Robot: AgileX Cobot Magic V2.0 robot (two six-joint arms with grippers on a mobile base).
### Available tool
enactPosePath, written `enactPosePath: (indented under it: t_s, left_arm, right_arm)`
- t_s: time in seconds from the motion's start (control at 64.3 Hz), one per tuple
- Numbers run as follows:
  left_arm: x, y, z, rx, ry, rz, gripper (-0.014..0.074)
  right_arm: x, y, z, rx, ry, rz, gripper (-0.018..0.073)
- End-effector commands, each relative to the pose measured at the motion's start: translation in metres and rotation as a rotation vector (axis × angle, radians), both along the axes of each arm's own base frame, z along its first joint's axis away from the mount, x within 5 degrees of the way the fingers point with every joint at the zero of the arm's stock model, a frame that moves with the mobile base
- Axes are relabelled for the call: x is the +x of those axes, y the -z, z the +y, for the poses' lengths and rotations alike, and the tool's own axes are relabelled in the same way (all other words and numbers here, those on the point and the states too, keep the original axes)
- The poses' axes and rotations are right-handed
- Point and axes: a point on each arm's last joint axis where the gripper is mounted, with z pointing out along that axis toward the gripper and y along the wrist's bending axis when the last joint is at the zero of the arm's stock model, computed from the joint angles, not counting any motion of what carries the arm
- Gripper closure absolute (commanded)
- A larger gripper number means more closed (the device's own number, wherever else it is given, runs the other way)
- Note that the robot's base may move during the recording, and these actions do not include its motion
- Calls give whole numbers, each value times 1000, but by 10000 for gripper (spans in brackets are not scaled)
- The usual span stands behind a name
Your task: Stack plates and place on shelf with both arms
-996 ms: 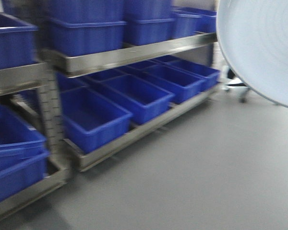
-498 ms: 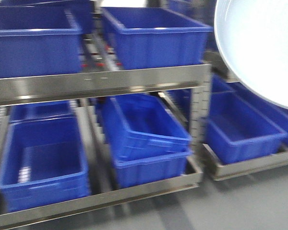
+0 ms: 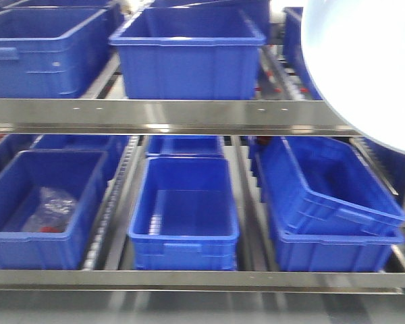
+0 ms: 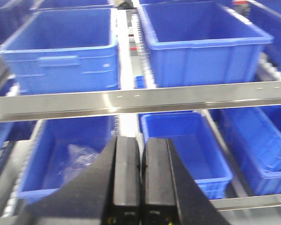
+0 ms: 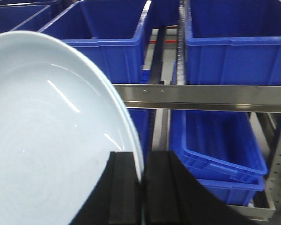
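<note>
Facing the brushed stainless-steel shelf (image 3: 189,278): two long front rails, with the riveted upper front rail (image 3: 189,116) across the full width and grey roller tracks (image 3: 115,196) between lanes. Tight on open room. Upper tier packed with large blue plastic bins (image 3: 187,67), front walls right at the rail edge. Lower tier filled across three lanes. Bare steel only in the narrow track strips between bins. Slot between the two rails open at the front, bin rims just behind it.

Right hand (image 5: 141,157): clamped on the rim of the round pale blue-white plate (image 5: 51,140), edge pinched between the two black fingers (image 5: 124,187). Plate up on edge, spreading to the left of that view. Can't tell if one plate or two in the pinch. In the front view, plate close to the camera at top right, overlapping the right end of the upper rail.

Left hand (image 4: 141,145): fingers pressed together, hairline slit only, gripping nothing. Roller track just above the fingertips in its view.

In the way, lower tier:
- lower-left bin (image 3: 34,250) with a crumpled clear plastic bag (image 3: 50,209) inside
- lower-middle bin (image 3: 183,253), square in its lane
- tilted blue bin (image 3: 337,196) nested askew in the lower-right bin (image 3: 324,253), high corner close under the upper rail
</note>
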Motion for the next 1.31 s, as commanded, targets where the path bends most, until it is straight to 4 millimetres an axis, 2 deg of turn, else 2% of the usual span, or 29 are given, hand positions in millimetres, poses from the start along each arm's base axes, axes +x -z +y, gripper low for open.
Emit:
enactPosePath:
  t_s: [0.0,1.291]
  left_arm:
    - [1,-17,1,-22,-14,-106,514]
    - [1,-17,1,-22,-14,-106,514]
  right_arm:
    - [1,-18,-4,13,41,-113,510]
    - [1,-18,-4,13,41,-113,510]
